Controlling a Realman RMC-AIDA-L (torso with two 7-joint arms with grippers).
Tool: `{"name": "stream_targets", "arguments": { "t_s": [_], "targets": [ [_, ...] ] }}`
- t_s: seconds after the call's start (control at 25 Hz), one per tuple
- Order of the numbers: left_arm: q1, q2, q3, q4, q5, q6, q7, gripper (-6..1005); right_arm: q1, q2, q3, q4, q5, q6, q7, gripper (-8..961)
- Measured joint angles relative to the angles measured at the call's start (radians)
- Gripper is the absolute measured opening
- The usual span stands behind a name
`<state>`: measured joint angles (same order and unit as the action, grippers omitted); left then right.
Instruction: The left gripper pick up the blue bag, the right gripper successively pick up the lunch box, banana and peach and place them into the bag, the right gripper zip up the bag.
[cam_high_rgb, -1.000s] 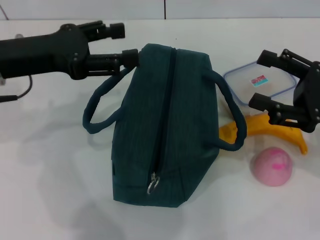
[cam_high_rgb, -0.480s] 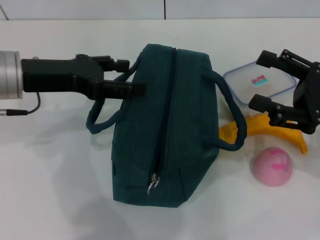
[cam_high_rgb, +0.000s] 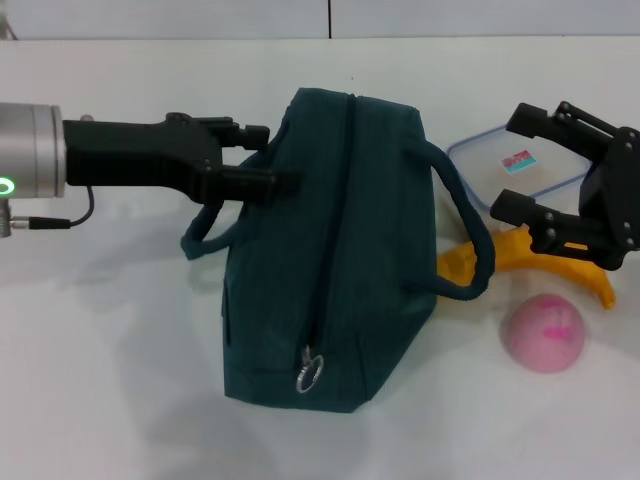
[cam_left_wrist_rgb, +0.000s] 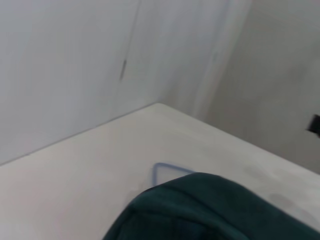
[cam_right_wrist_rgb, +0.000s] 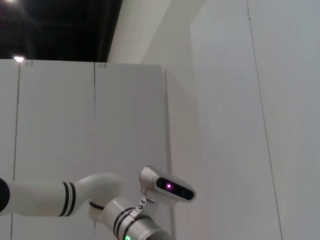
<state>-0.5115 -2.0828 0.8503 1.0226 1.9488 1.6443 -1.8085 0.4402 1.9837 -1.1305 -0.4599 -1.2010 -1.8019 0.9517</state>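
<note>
The blue bag (cam_high_rgb: 340, 250) stands upright mid-table, zip shut, with the ring pull (cam_high_rgb: 308, 372) toward me. My left gripper (cam_high_rgb: 265, 158) reaches in from the left, open, its fingers straddling the top of the bag's left handle (cam_high_rgb: 205, 235) against the bag's side. The bag's top edge (cam_left_wrist_rgb: 210, 210) pokes into the bottom of the left wrist view. My right gripper (cam_high_rgb: 518, 162) hovers open over the clear, blue-rimmed lunch box (cam_high_rgb: 540, 165) at the right. Just beyond the bag's right handle lies the banana (cam_high_rgb: 500, 255). The pink peach (cam_high_rgb: 543, 333) sits nearer me.
The white table (cam_high_rgb: 120, 380) runs back to a wall. A blue-rimmed lunch box corner (cam_left_wrist_rgb: 165, 167) peeks past the bag in the left wrist view. The right wrist view shows only wall panels and a robot arm (cam_right_wrist_rgb: 60, 197).
My left gripper has moved down toward the bag, from above its far left corner to its left handle. The handle has drawn in slightly. The right gripper has barely moved.
</note>
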Motion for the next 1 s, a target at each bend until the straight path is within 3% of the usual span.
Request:
{"name": "stream_targets", "arguments": {
  "t_s": [0.2,0.64,0.84,1.0],
  "targets": [
    [0.0,-0.001,0.014,-0.041,0.003,-0.076,0.037,849,-0.008,0.002,0.002,0.004,0.0,0.004,-0.004,856],
    [-0.002,-0.003,0.026,-0.061,-0.001,-0.081,0.071,421,-0.035,0.025,0.06,0.042,0.007,0.068,-0.005,856],
    [-0.005,-0.004,0.026,-0.064,-0.015,-0.081,0.077,186,-0.017,0.032,0.129,0.228,0.153,0.121,0.0,856],
    [-0.006,-0.004,0.026,-0.065,-0.016,-0.081,0.095,131,-0.011,0.042,0.132,0.385,0.376,0.131,0.024,857]
  ]
}}
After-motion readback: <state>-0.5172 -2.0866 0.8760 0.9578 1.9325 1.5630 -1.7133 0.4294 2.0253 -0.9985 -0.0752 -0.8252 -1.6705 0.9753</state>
